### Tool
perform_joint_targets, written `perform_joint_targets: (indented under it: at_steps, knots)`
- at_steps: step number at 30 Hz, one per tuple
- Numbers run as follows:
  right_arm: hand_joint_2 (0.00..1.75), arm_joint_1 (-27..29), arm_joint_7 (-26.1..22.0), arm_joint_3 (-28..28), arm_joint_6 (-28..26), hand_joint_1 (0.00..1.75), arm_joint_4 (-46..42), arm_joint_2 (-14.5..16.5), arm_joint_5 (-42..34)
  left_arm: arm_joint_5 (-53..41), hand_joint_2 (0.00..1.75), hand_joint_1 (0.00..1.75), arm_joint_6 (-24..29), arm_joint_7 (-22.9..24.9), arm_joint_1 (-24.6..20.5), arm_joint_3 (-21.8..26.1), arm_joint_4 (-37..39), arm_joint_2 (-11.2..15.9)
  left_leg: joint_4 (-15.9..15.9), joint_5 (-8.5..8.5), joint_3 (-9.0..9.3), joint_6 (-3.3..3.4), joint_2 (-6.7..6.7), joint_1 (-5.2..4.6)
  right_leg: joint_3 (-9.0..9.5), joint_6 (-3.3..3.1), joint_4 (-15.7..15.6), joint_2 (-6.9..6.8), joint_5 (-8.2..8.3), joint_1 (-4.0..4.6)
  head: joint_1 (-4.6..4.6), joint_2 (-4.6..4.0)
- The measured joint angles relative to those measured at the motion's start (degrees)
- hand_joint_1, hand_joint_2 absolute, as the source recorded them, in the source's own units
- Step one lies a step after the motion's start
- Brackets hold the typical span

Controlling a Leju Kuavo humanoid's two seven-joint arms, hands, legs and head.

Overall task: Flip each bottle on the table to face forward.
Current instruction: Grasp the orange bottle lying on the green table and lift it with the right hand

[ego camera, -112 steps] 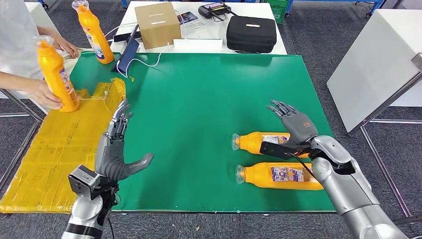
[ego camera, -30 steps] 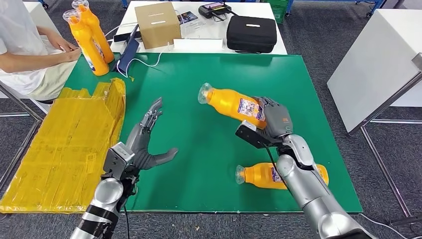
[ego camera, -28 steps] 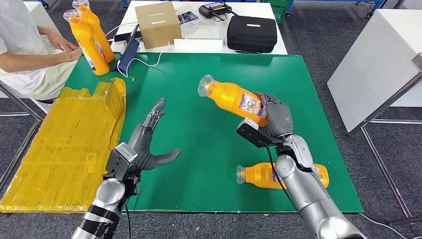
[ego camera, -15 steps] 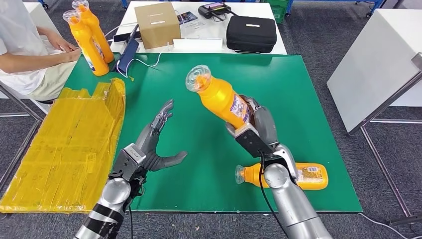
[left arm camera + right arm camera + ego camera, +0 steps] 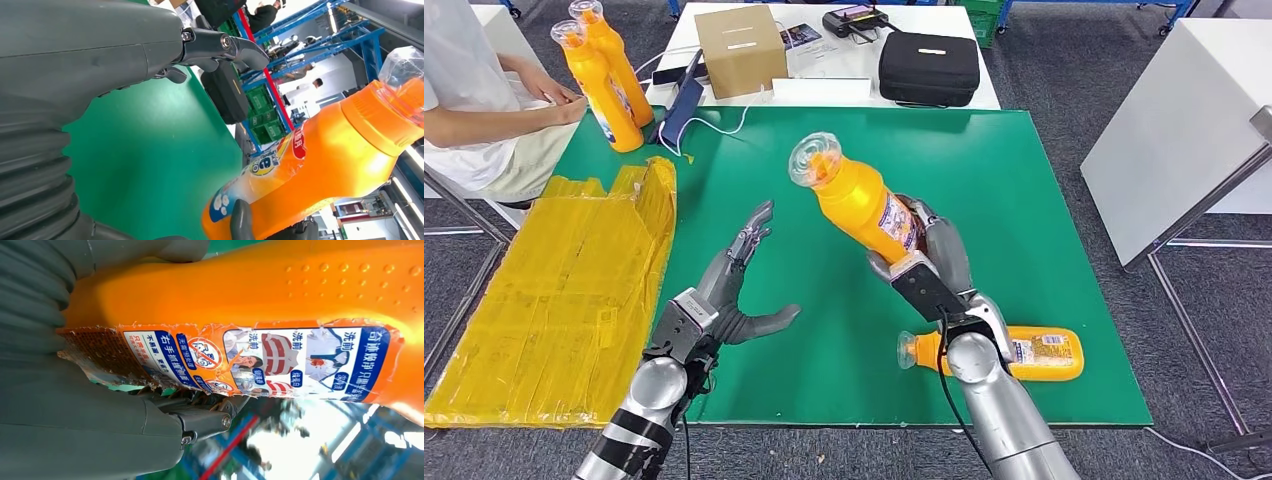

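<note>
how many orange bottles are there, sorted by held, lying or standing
Orange plastic bottle held up in the right hand: 1
Orange bottle lying on the green table: 1
Orange bottles standing at the far left corner: 2
Total: 4

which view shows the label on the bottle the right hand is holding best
The right wrist view: the held bottle's label lies close up, its printed pictures and torn edge sharp. The head view shows the label as a small patch above the right hand. The left wrist view catches a blurred strip of it.

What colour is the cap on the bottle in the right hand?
Clear, see-through plastic cap on an orange bottle; the head view shows it best.
</note>
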Motion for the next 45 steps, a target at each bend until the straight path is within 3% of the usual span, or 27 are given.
perform_joint_targets:
  at_steps: [5, 15, 29, 33, 45]
  knots:
    - [1.75, 0.0, -0.2, 3.4, 4.3, 1.75, 2.0, 1.6, -1.6, 0.0, 1.75, 0.00, 0.0, 0.1, -0.3, -0.1, 0.0, -0.3, 0.0, 0.00, 0.00, -0.01, 0.01, 0.04, -0.03, -0.01, 0.0, 0.03, -0.01, 0.03, -0.02, 0.00]
    - [1.75, 0.2, -1.3, 11.6, 4.7, 1.75, 9.0, 4.5, 0.2, 3.1, 1.75, 0.00, -1.3, 1.3, -1.0, -0.4, 0.4, -0.5, 0.0, 0.00, -0.02, -0.01, -0.01, 0.04, -0.04, -0.03, 0.0, 0.00, -0.02, 0.01, 0.00, 0.00]
    - [1.75, -0.2, -1.8, 14.0, 4.0, 1.75, 12.8, 5.3, 0.0, 5.9, 1.75, 0.00, -2.7, 1.5, -1.0, 0.2, 1.4, -0.5, 0.0, 0.00, -0.02, -0.01, 0.01, 0.03, -0.04, -0.02, 0.0, 0.01, -0.01, 0.01, -0.01, 0.00]
    - [1.75, -0.3, -1.8, 14.3, 3.6, 1.75, 13.4, 5.3, 0.1, 6.7, 1.75, 1.74, -3.2, 1.5, -1.0, 0.3, 1.4, -0.5, 0.0, 0.00, -0.02, -0.01, 0.01, 0.03, -0.05, -0.02, 0.0, 0.01, -0.02, 0.01, -0.01, 0.00]
    - [1.75, -0.5, -2.0, 14.8, 2.9, 1.75, 14.3, 5.4, 0.3, 7.4, 1.75, 1.75, -3.4, 1.5, -1.1, 0.5, 2.4, -0.5, 0.0, 0.00, -0.02, -0.01, 0.01, 0.03, -0.04, -0.02, 0.0, 0.01, -0.01, 0.01, 0.00, 0.00]
